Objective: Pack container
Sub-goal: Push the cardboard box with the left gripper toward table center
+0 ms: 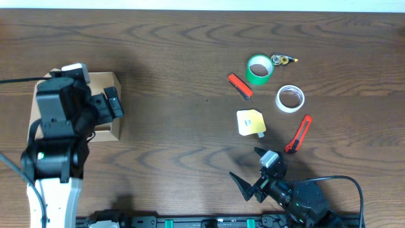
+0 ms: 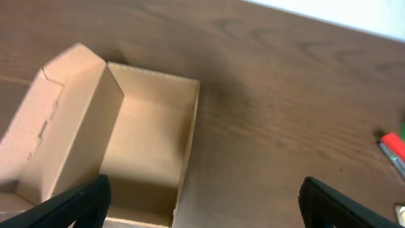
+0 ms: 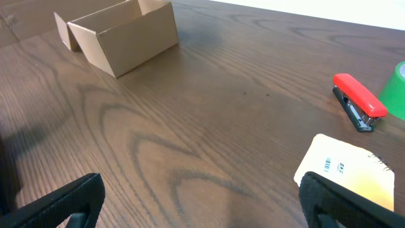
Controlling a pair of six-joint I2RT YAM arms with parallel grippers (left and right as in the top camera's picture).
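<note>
Cardboard container [image 1: 104, 82] at left of table [image 1: 177, 63], top open, lid flap [image 2: 44, 126] folded back to the left; left end effector [image 1: 109, 103] above container, jaws spread wide, gripping nothing; right end effector [image 1: 250, 168] at near right, likewise wide open and unloaded, just near of yellow packet [image 1: 250, 122]; red stapler [image 1: 240, 85], green tape roll [image 1: 259, 69], white tape roll [image 1: 290, 98] and red cutter [image 1: 299, 134] at right, well apart from container.

Left gripper [image 2: 202, 199] and right gripper [image 3: 199, 199] both hover with fingers [image 3: 69, 202] spread wide.
</note>
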